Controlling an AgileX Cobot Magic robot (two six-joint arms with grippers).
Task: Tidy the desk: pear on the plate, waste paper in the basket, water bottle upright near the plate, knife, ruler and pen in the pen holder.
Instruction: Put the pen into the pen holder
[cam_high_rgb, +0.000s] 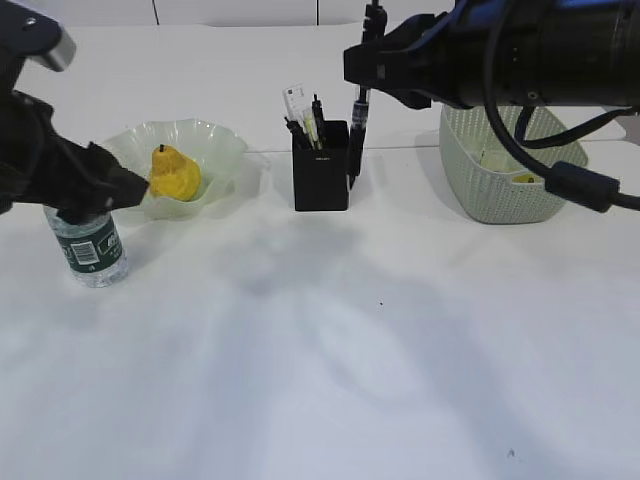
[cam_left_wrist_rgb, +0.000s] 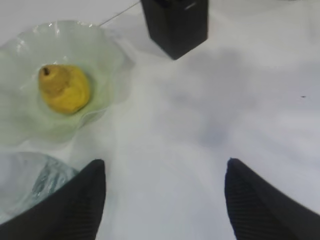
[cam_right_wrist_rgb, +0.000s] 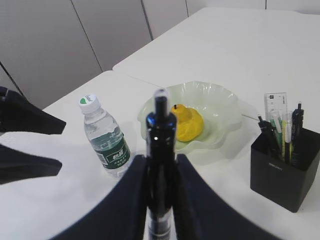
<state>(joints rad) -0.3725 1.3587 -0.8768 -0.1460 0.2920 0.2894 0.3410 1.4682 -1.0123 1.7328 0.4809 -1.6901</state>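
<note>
Black pen (cam_high_rgb: 357, 125), upright and clenched in the right gripper (cam_right_wrist_rgb: 160, 172), hangs just right of the black pen holder (cam_high_rgb: 321, 177), above its rim. Left gripper (cam_left_wrist_rgb: 165, 195) gapes unloaded near the upright bottle (cam_high_rgb: 88, 250). Bare tabletop (cam_high_rgb: 350, 360) lies before the holder.

We can read almost nothing outright. The water bottle (cam_right_wrist_rgb: 105, 140) carries a dark green label (cam_right_wrist_rgb: 116, 155) with a white block of characters, too small for us to make out; in the exterior view the same label (cam_high_rgb: 88, 250) shows a white barcode-like patch, also illegible. The clear ruler (cam_right_wrist_rgb: 276, 102) standing in the pen holder (cam_right_wrist_rgb: 284, 170) bears fine graduation marks along its edge, but we cannot read any figures. At about twelve o'clock on the holder's front face sits a small pale mark, unreadable to us.
</note>
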